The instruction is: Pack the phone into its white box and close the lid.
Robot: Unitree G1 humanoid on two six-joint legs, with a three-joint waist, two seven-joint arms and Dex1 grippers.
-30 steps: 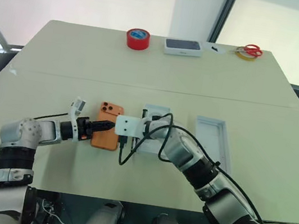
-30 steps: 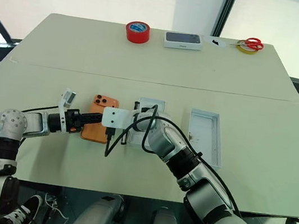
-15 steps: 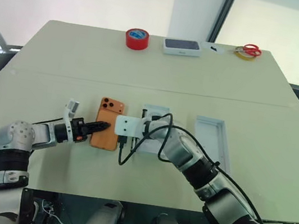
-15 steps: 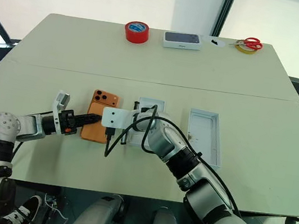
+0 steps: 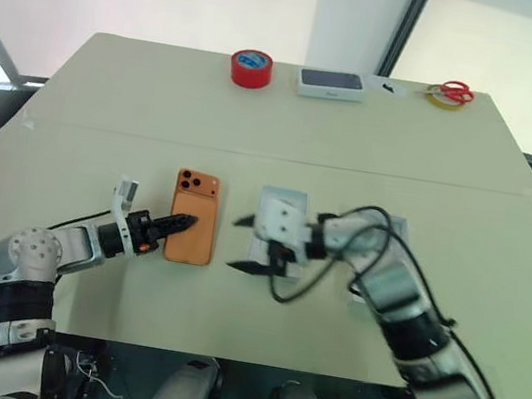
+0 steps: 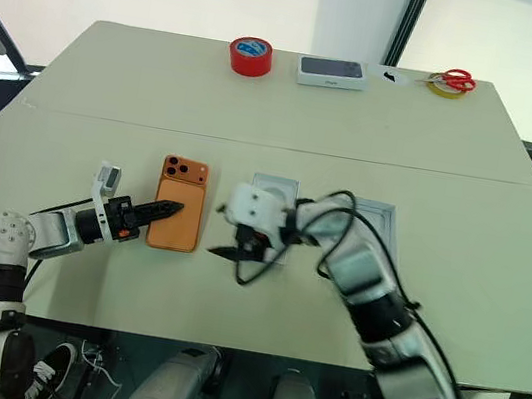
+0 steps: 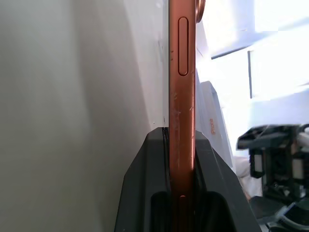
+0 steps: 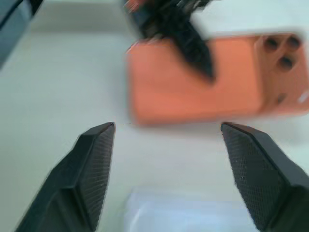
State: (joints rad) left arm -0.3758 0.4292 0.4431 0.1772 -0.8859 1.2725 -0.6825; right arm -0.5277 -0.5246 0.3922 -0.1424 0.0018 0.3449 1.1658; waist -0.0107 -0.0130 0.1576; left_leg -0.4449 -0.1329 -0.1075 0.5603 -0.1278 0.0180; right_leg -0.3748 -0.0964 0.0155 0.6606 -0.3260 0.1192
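Observation:
The orange phone (image 5: 192, 233) lies back up on the table, left of centre. My left gripper (image 5: 181, 222) is shut on its left long edge; the left wrist view has that edge (image 7: 182, 87) clamped between the two black fingers (image 7: 145, 193). To the phone's right my right gripper (image 5: 243, 246) hangs open and off the phone. Its own view shows the fingers (image 8: 94, 164) wide apart with the phone (image 8: 193, 82) beyond them. The white box (image 5: 286, 199) sits just behind that gripper, partly hidden by the wrist. The lid (image 5: 398, 228) lies further right, mostly behind the right arm.
Along the table's far edge sit a red tape roll (image 5: 252, 66), a dark-topped closed white box (image 5: 331, 83) and red-handled scissors (image 5: 451, 89) on a yellow roll. A black cable loops off the right wrist above the white box.
My right gripper has let go of the phone's right edge, opened and drawn back to the right. My left gripper has shut on the phone's left edge. The phone has straightened slightly.

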